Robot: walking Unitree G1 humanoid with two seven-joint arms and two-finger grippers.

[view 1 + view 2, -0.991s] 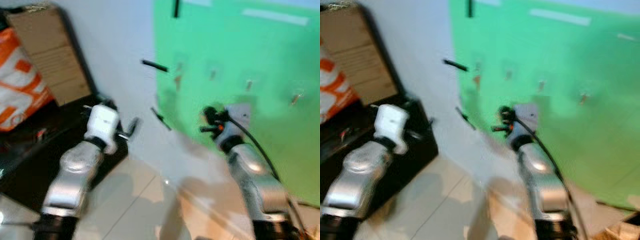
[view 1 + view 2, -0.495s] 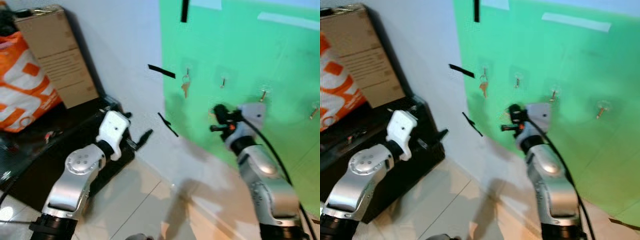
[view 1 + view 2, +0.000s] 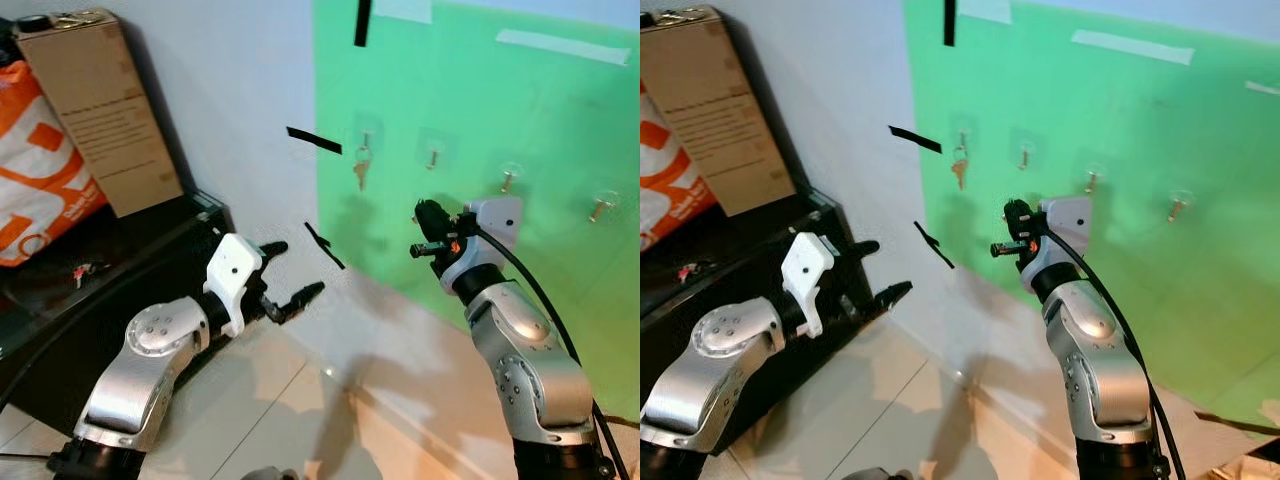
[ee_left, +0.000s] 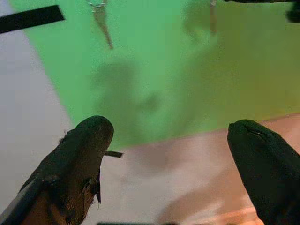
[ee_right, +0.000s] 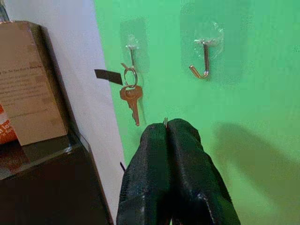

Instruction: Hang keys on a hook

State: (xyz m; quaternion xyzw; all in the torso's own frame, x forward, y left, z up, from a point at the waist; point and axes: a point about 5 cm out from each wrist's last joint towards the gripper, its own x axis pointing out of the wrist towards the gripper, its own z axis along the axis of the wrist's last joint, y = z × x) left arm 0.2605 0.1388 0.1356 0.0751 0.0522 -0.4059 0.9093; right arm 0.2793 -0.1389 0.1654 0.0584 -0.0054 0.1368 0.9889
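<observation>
Pressed flat together, the fingers (image 5: pixel 169 154) of my right gripper (image 3: pixel 428 228) hold a key, with only a thin metal sliver peeking out at the tips. My left gripper (image 3: pixel 290 275) sits lower and to the left, its two fingers (image 4: pixel 84 154) spread wide with nothing between them.

As for the other key (image 5: pixel 131 99), it already hangs by its ring on the leftmost hook (image 5: pixel 131 50) of the green board (image 3: pixel 520 120), so the job now is hanging the key I hold on the next bare hook.

What worries me is my right fingertips: they sit near the board, just below and right of the dangling key and under the next hook (image 5: pixel 202 60). If I swing left or lift without backing away first, I could brush the key, set it swinging or nudge the ring up off the hook. Going straight up risks catching the bare hook, which looks stuck on by a clear pad and might peel off.

Open room lies toward me, away from the wall, and downward over the pale floor (image 3: pixel 290 400). To the left the black cabinet (image 3: pixel 120 290) with its cardboard box (image 3: pixel 100 110) and orange bag (image 3: pixel 40 170) hems in my left arm, whose fingers already reach past the cabinet's corner. To the right, the board carries two more bare hooks, so I'd keep off that surface too.
</observation>
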